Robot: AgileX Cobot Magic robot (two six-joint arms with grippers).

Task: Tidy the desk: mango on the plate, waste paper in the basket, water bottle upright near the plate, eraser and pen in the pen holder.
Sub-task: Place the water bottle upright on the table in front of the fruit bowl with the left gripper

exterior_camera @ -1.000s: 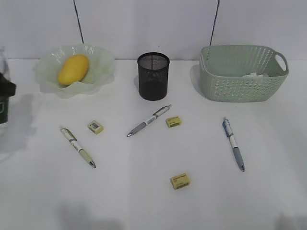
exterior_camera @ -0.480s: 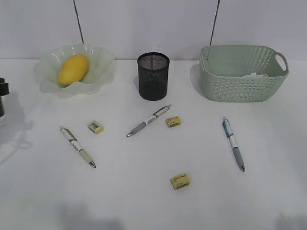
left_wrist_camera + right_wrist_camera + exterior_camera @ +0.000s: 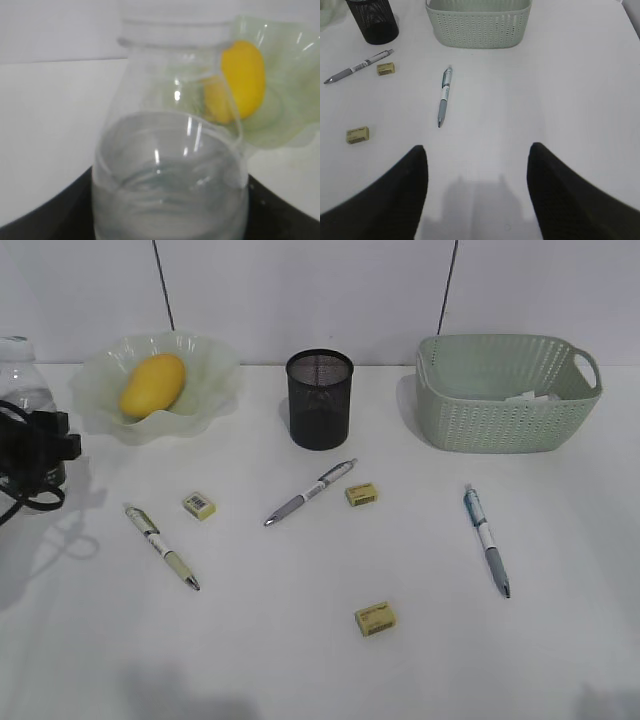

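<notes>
The left gripper (image 3: 40,455) grasps the water bottle (image 3: 170,150) beside the plate (image 3: 200,390); the right gripper (image 3: 477,172) hangs released over the desk (image 3: 580,100).

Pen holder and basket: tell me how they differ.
The pen holder is black wire mesh, a narrow round cup; the basket is pale green woven-look plastic, a wide tub with side handles. The pen holder looks empty; the basket holds white paper. Both stand upright at the back of the desk.
</notes>
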